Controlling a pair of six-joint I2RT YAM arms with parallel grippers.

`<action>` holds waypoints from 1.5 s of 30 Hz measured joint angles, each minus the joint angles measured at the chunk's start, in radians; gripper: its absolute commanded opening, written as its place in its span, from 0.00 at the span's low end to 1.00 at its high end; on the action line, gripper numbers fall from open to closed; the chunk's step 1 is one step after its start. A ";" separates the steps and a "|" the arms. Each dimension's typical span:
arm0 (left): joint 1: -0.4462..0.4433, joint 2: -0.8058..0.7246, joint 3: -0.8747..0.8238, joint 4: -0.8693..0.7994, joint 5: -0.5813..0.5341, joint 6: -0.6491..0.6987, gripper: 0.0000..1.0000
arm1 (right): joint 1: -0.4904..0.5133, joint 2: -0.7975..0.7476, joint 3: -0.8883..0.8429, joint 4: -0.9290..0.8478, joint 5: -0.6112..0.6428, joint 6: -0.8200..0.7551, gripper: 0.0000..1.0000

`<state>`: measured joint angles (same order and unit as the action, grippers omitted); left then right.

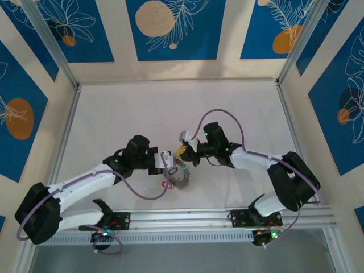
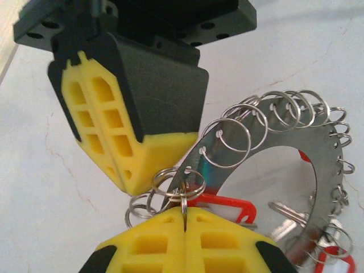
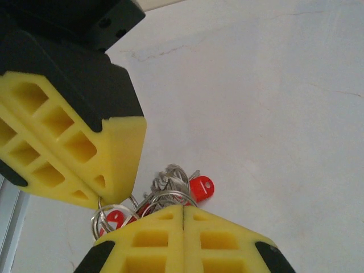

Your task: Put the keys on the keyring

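**Table** (image 1: pixel 227 102): pale surface, lying beneath both sets of fingers.

**Left gripper** (image 2: pixel 185 216): fingers pressed together, seam shut. One thin wire loop (image 2: pixel 183 199) is pinched at the very tips.

**Right gripper** (image 3: pixel 182 209): fingers pressed together. Loops crowd against its tips, but it cannot be told whether one is caught in the seam. In the left wrist view its tips stand just above and left of the left fingertips, nearly tip to tip, with a cluster of loops between them.

**Keyring** (image 2: pixel 327 187): grey metal ring with a wide round hole, its rim hung with many small wire loops. Its near rim sits at the left fingertips, and the body extends up and to the right of them. In the overhead view it lies just beyond the left fingertips and just beside the right ones.

**Red-headed key** (image 2: pixel 230 206): lies just right of the left fingertips, under the keyring's rim. In the right wrist view a red head sits just above the right fingertips, beyond the loops.
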<state>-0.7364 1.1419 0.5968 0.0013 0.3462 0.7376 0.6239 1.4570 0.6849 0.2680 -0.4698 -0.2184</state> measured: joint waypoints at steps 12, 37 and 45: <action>0.000 0.076 0.000 0.028 0.004 -0.023 0.00 | -0.079 -0.097 -0.043 0.000 -0.002 -0.023 0.19; -0.002 0.111 0.000 0.037 0.031 -0.022 0.00 | -0.021 0.010 0.010 -0.212 -0.056 -0.534 0.36; -0.003 0.111 0.000 0.037 0.045 -0.020 0.00 | -0.021 0.047 0.065 -0.272 -0.098 -0.593 0.32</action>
<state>-0.7391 1.2526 0.5968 0.0383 0.3912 0.7174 0.6029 1.5040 0.7498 -0.0044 -0.5682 -0.8112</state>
